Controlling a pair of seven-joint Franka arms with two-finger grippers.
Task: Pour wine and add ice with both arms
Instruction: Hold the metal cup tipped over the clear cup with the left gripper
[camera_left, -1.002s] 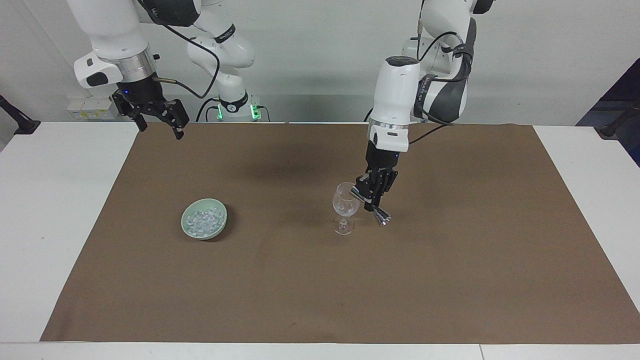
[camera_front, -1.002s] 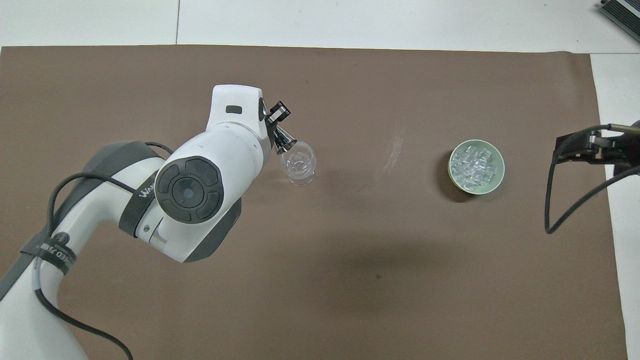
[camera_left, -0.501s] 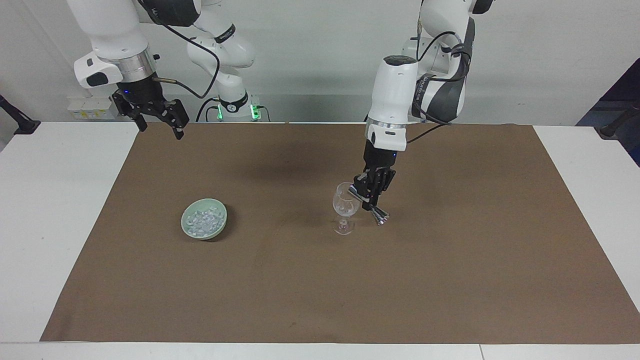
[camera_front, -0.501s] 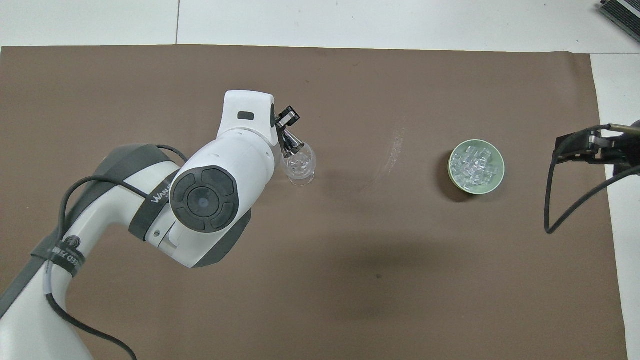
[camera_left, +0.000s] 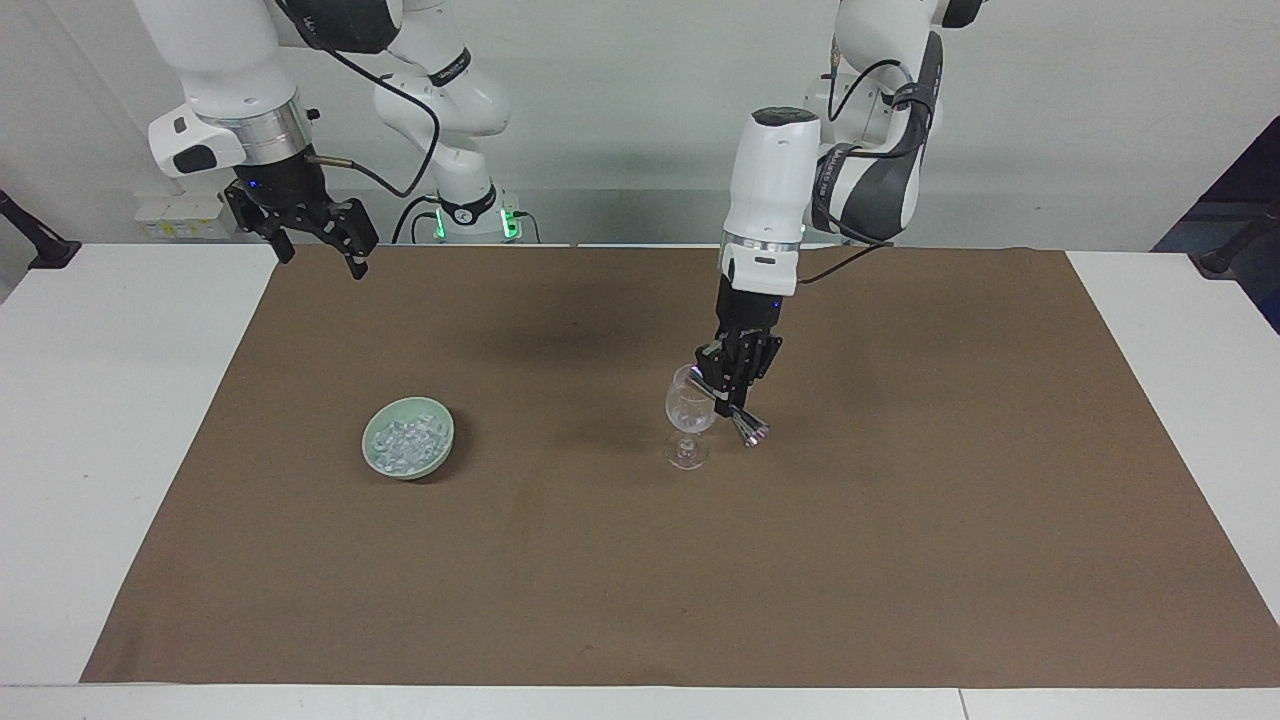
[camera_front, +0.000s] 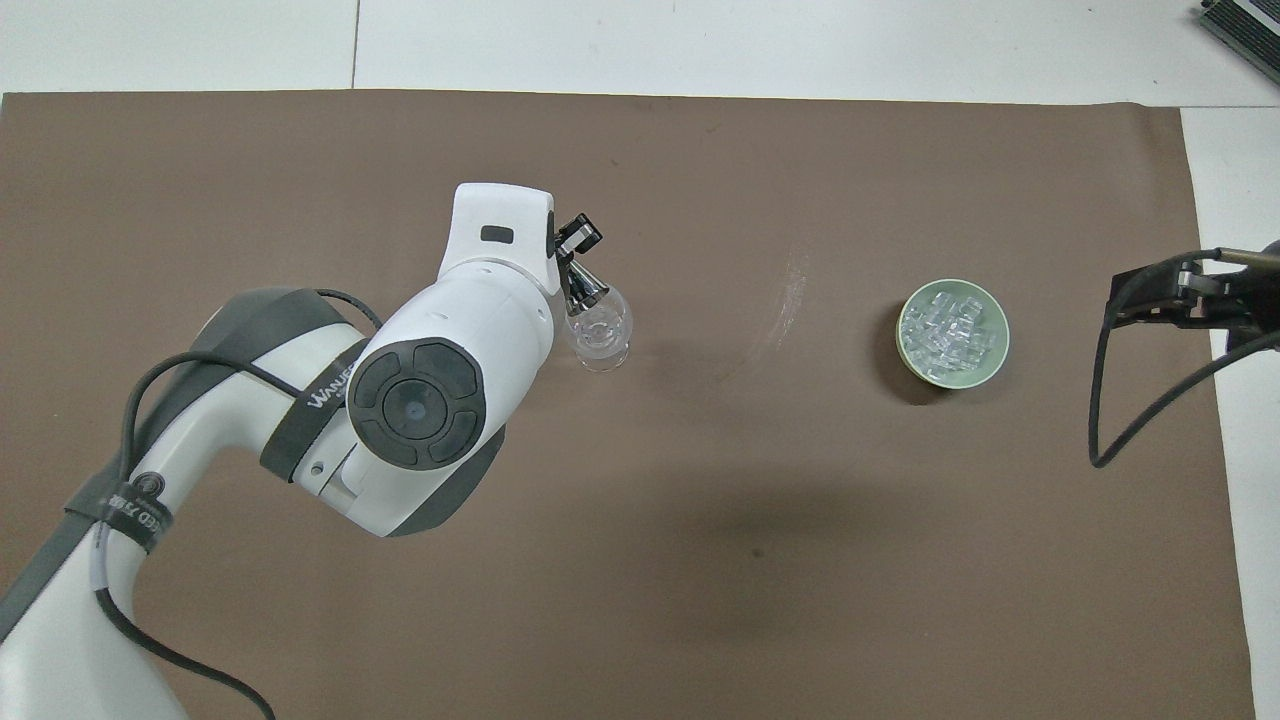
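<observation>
A clear stemmed glass (camera_left: 690, 410) (camera_front: 598, 338) stands upright mid-table. My left gripper (camera_left: 735, 385) hangs right beside its bowl, shut on a small silver jigger (camera_left: 745, 428) (camera_front: 580, 290). The jigger is tilted, with one end at the glass's rim. The ice (camera_left: 405, 442) (camera_front: 948, 328) lies heaped in a pale green bowl (camera_left: 375, 458) (camera_front: 950, 381) toward the right arm's end. My right gripper (camera_left: 322, 262) (camera_front: 1115, 298) waits open and empty, raised over the cloth's edge at its own end of the table. No wine shows in either view.
A brown cloth (camera_left: 900, 560) covers most of the white table (camera_left: 100, 450). The left arm's white forearm (camera_front: 440, 380) hides the cloth beneath it in the overhead view. A black cable (camera_front: 1100, 420) loops down from the right arm's wrist.
My left arm has shifted slightly toward the right arm's end, bringing the tilted jigger closer over the glass's rim. The right arm, the glass and the bowl have not moved.
</observation>
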